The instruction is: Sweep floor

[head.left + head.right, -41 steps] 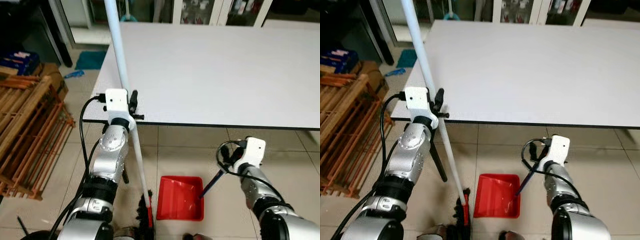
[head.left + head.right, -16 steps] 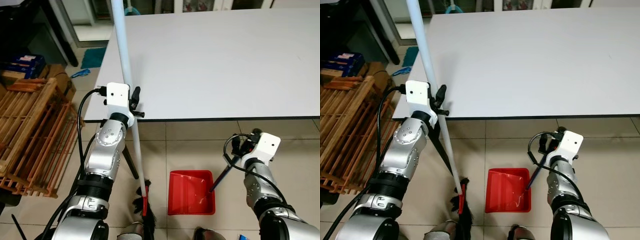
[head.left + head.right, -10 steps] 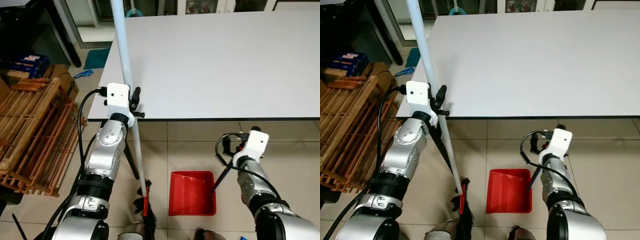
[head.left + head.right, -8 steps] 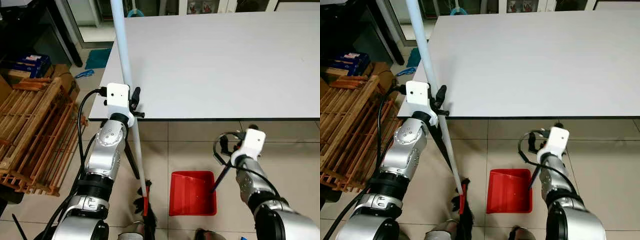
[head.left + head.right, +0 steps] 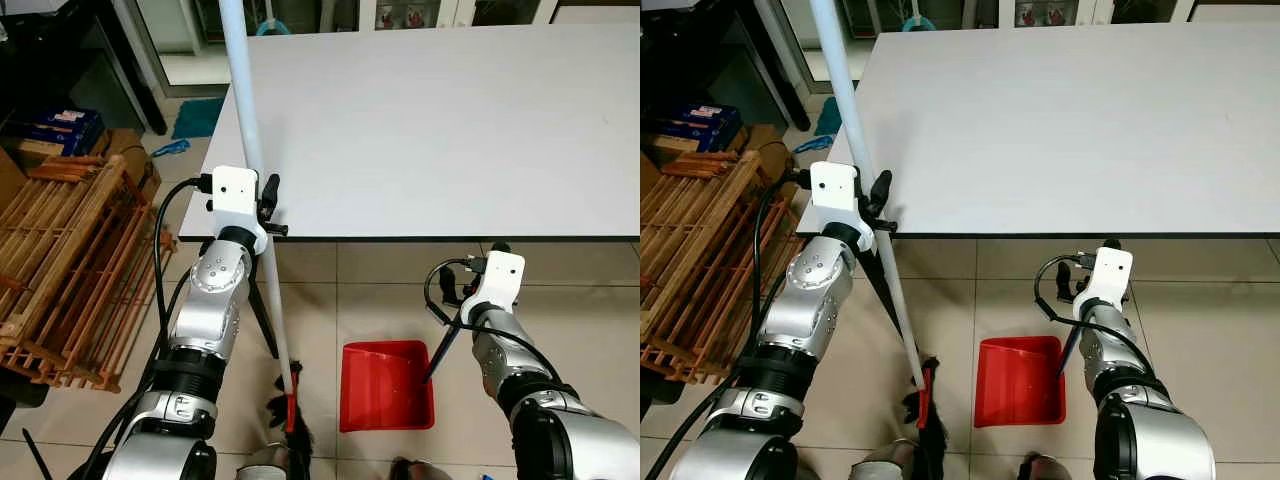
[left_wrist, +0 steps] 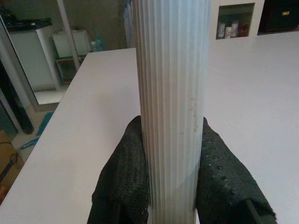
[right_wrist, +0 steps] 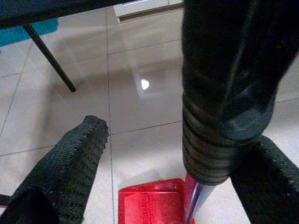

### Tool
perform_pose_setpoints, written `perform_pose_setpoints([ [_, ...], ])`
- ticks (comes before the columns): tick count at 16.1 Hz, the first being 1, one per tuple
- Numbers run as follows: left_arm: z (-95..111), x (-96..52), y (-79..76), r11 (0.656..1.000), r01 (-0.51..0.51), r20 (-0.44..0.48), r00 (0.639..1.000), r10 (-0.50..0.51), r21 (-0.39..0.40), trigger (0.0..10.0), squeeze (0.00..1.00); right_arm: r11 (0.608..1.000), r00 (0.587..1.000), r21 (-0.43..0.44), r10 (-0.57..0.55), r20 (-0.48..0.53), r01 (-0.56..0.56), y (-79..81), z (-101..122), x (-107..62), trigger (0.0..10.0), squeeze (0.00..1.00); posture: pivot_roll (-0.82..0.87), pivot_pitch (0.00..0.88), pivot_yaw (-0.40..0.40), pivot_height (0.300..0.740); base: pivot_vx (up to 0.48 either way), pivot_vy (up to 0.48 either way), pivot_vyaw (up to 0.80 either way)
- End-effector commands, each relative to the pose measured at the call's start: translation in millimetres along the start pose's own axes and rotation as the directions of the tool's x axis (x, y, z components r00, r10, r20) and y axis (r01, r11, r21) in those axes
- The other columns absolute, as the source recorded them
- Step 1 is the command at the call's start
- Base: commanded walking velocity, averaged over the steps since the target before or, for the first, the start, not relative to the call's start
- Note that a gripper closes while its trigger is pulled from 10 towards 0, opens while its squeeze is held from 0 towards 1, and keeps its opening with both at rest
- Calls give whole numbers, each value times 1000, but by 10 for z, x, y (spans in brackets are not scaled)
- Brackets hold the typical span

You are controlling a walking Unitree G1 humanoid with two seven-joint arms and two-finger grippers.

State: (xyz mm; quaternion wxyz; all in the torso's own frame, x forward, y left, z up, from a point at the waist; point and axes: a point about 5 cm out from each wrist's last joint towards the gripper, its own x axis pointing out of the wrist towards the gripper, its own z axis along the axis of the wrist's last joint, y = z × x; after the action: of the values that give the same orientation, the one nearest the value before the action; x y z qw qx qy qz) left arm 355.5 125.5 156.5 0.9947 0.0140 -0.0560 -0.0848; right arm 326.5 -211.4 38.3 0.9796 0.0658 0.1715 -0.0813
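Beige floor tiles (image 5: 380, 290) run beneath a large white table (image 5: 440, 110); a wooden rack (image 5: 60, 270) stands to the robot's left. The left tool (image 6: 170, 172) is clamped on the ribbed white broom handle (image 5: 255, 190), one finger (image 6: 124, 177) pressed to each side; the handle slopes down past the table edge to the black bristles (image 5: 288, 415) resting on the floor (close by the robot's feet). The red dustpan (image 5: 385, 385) sits on the tiles just right of the bristles. The right tool (image 7: 163, 186) is open around the dustpan's dark handle (image 5: 440, 350), which is close by one finger; the other finger (image 7: 70, 168) stands apart from it.
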Motion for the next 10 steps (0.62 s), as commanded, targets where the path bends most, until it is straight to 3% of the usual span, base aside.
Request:
perform_pose_setpoints([
  [1, 51, -6, 49, 999, -8, 16, 1000, 8, 31, 10000, 0, 1000, 1000, -7, 8, -13, -8, 17, -9, 3, 0, 0, 15, 73, 124, 740, 0, 0, 0],
  [10, 59, 13, 35, 1000, -3, 15, 1000, 3, 31, 10000, 0, 1000, 999, -12, -10, -30, 10, -11, -70, -18, 0, 0, 13, 72, 128, 740, 0, 0, 0],
])
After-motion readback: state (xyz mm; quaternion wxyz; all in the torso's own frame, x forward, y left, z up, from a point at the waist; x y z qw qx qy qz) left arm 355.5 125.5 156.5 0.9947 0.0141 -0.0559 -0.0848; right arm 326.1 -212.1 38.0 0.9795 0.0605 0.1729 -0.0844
